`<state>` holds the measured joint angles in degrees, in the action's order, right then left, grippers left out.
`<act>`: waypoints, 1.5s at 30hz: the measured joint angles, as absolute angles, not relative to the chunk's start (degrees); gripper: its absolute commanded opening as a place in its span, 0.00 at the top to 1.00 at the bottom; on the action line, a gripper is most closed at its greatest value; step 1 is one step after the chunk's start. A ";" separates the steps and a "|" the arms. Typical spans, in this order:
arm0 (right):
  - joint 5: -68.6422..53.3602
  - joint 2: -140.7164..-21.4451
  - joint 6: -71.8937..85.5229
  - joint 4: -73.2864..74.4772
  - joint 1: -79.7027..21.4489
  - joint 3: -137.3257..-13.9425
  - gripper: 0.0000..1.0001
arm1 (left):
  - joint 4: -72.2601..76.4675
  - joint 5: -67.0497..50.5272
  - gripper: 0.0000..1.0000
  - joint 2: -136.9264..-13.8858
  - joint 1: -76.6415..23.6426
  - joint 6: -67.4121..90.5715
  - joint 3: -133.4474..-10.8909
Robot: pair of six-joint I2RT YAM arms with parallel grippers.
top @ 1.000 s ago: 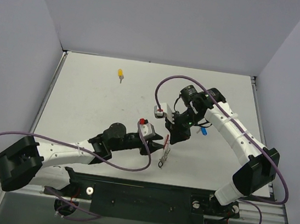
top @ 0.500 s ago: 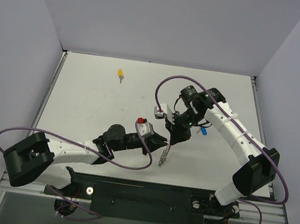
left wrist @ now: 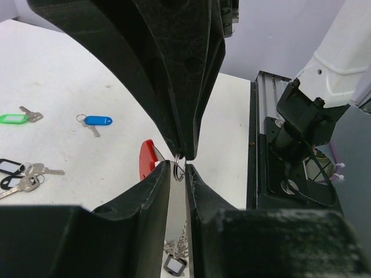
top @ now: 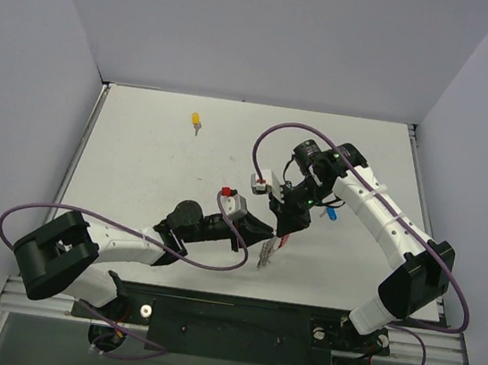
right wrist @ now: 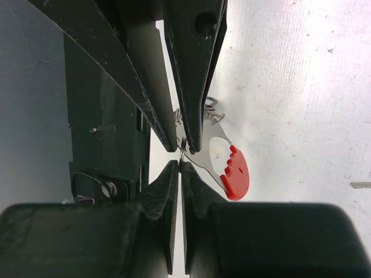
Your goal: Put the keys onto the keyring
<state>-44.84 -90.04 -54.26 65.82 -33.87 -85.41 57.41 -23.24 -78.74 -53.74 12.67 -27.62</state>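
Observation:
My left gripper [top: 264, 234] [left wrist: 177, 172] is closing at the keyring [right wrist: 204, 136], a flat silver piece with a red arc [left wrist: 147, 160] [right wrist: 237, 175], which hangs from my right gripper above the table. Small silver pieces [top: 266, 256] dangle below it. My right gripper [top: 285, 227] [right wrist: 180, 165] meets it tip to tip and is shut on a small silver ring [right wrist: 182, 149] [left wrist: 178, 168] at the keyring's edge. The blue key [top: 333, 215] [left wrist: 95, 121] lies on the table beside the right arm. The green key [left wrist: 14, 119] and black keys [left wrist: 14, 176] lie nearby. The yellow key [top: 196, 120] lies far back left.
The table [top: 138, 169] is white with grey walls around it. A black rail with the arm bases [top: 235, 321] runs along the near edge. Purple cables loop off both arms.
My left gripper has moved right and a little away from the bases towards the keyring, closing onto the right gripper's tips. The right arm has barely moved.

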 measured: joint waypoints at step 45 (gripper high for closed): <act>-57.65 -86.59 -56.62 66.81 -22.81 -84.71 0.43 | 70.39 -36.21 1.00 -76.01 -47.37 24.91 -20.71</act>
<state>-57.65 -86.59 -56.62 66.81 -22.81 -84.71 70.39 -36.21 -76.01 -47.37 24.91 -20.71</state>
